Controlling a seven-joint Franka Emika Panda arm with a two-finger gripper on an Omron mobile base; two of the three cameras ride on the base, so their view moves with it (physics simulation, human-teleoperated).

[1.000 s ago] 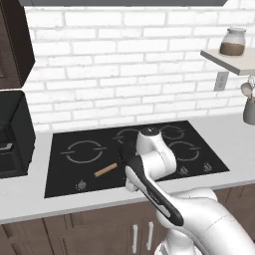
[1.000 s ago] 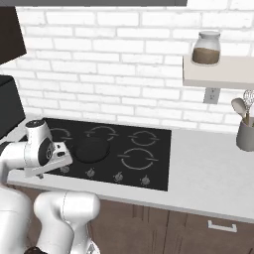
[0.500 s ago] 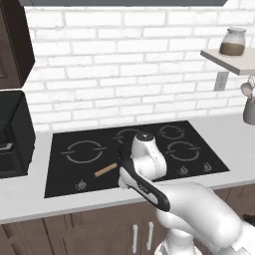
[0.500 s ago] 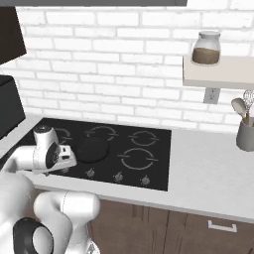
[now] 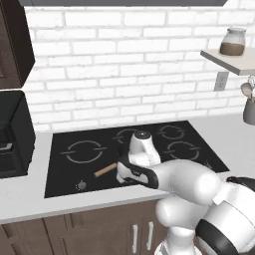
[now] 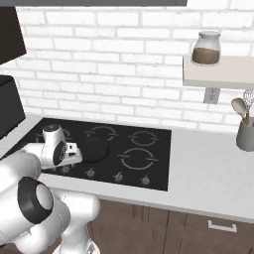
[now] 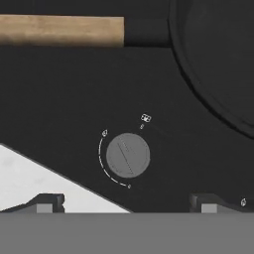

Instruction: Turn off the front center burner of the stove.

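Observation:
The stove (image 5: 64,174) is a flat black glass cooktop set in the white counter. A dark skillet (image 6: 94,148) with a wooden handle (image 5: 105,170) sits on the front center burner and hides it. In the hand view a round grey knob (image 7: 128,154) with a slanted line lies straight ahead of my gripper (image 7: 128,202). The gripper is open, its dark fingertips (image 7: 49,201) spread wide on either side of the knob and apart from it. The handle (image 7: 59,31) and the skillet rim (image 7: 218,59) lie beyond the knob. My hand (image 5: 135,154) hangs low over the stove's front edge.
More grey knobs (image 6: 118,175) line the stove's front edge. A black boxy appliance (image 5: 12,132) stands on the counter to the left. A wall shelf with a jar (image 6: 206,48) and a utensil holder (image 6: 245,129) are at the right. White counter (image 7: 30,181) borders the stove.
My hand has come down and forward toward the stove's front edge and the knob row. The skillet and the knobs have not moved.

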